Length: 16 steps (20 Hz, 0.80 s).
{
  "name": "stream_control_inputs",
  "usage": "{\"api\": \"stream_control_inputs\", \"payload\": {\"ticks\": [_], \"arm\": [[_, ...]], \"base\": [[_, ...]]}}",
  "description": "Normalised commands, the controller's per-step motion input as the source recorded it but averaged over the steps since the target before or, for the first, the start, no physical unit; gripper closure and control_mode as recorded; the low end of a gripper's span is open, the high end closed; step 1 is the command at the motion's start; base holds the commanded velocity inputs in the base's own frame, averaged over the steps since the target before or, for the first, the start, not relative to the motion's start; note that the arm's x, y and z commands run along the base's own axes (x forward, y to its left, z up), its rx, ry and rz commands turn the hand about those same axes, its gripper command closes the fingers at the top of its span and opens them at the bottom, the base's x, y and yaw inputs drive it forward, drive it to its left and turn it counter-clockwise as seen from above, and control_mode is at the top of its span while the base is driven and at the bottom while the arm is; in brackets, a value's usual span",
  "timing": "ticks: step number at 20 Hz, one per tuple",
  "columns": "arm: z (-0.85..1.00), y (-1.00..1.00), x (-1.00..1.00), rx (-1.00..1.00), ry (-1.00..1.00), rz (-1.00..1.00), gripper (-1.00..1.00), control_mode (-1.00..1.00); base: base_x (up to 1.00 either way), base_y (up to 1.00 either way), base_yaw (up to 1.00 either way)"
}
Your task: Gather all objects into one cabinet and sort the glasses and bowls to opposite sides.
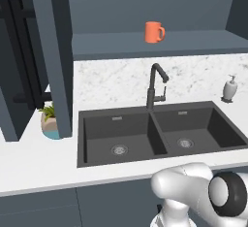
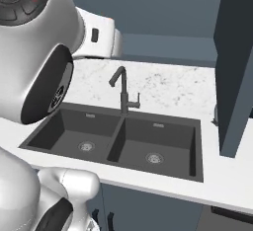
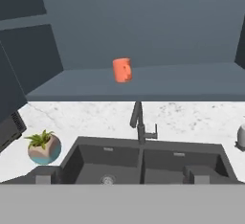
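Step, by my read: reach for orange mug [image 3: 122,70] on open shelf [image 3: 143,85] above faucet [image 3: 139,122]. Do well: approach level, straddle mug body, avoid loop handle, clear shelf edge before closing. Mug upright, slightly left of faucet line, well apart from fingers [image 3: 43,178], far up and beyond. Gripper [image 3: 119,179] jaws spread wide, empty. Handle orientation hard to tell, probably side-facing. Cabinet door [image 1: 51,56] open left of faucet.
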Motion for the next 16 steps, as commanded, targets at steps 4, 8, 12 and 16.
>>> {"api": "stream_control_inputs", "payload": {"ticks": [4,8,12,16], "arm": [[0.62,0.39,0.23,0.00,0.00,0.05,-1.00,-1.00],[0.77,0.20,0.19,-0.07,0.00,0.03,-1.00,-1.00],[0.21,0.43,0.47,-0.05,0.00,0.06,-1.00,-1.00],[-0.26,0.71,0.51,-0.08,-0.01,0.06,-1.00,-1.00]], "base": [[0.00,0.00,0.00],[0.00,0.00,0.00],[0.00,0.00,0.00],[0.00,0.00,0.00]]}}
